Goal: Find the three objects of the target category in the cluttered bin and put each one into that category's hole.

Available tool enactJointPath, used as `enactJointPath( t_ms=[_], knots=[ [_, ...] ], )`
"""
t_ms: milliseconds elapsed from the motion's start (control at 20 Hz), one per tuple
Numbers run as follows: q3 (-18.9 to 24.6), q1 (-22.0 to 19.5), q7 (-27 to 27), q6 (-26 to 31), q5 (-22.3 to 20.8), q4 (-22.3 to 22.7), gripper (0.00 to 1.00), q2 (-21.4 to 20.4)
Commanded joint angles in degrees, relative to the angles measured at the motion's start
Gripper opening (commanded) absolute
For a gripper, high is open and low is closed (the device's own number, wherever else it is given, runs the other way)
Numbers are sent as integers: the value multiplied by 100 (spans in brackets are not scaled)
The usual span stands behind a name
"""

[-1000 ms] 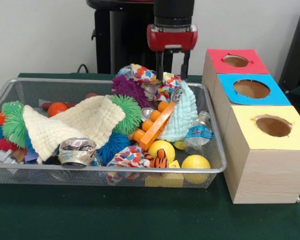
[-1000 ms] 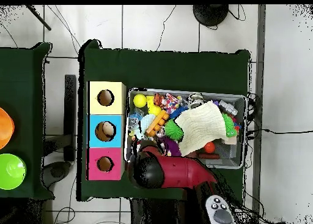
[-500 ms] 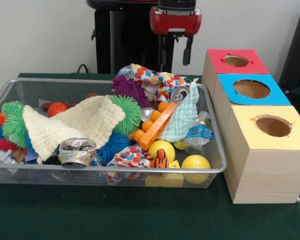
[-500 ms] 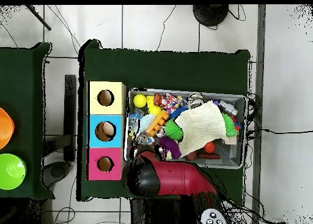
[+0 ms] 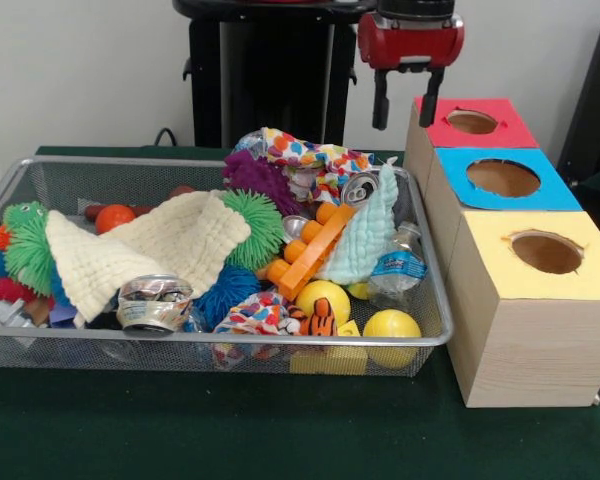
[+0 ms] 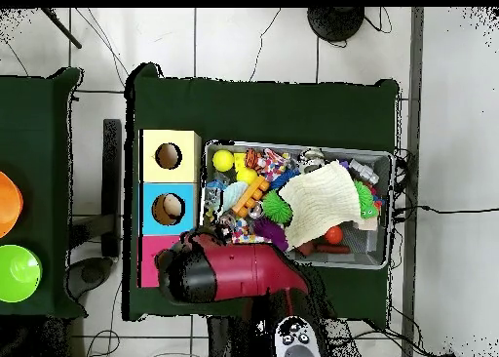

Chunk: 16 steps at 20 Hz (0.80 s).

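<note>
Here the hand hung open and empty just beside the red box, above the bin's far corner

White wall — tiled floor, green-clothed table

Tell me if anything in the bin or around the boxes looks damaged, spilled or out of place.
Nothing has spilled onto the table. In the bin, the can near the front edge is crushed, and a water bottle lies tipped against the right wall. The gripper hangs open and empty beside the red box.
</note>
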<state>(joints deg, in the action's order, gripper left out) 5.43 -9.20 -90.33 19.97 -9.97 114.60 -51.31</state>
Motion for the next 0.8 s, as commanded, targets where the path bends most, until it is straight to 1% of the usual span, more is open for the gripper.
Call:
enactJointPath(
  t_ms=[50,200,400,650,800],
  knots=[
    [117,-41,-782,324,212,-958,100,634],
    [160,-79,-688,331,194,-1170,100,793],
    [220,-151,-592,321,157,-1302,100,895],
    [267,-268,-538,219,104,-1257,100,947],
    [270,-330,-594,-87,25,-1153,100,1082]
  ],
)
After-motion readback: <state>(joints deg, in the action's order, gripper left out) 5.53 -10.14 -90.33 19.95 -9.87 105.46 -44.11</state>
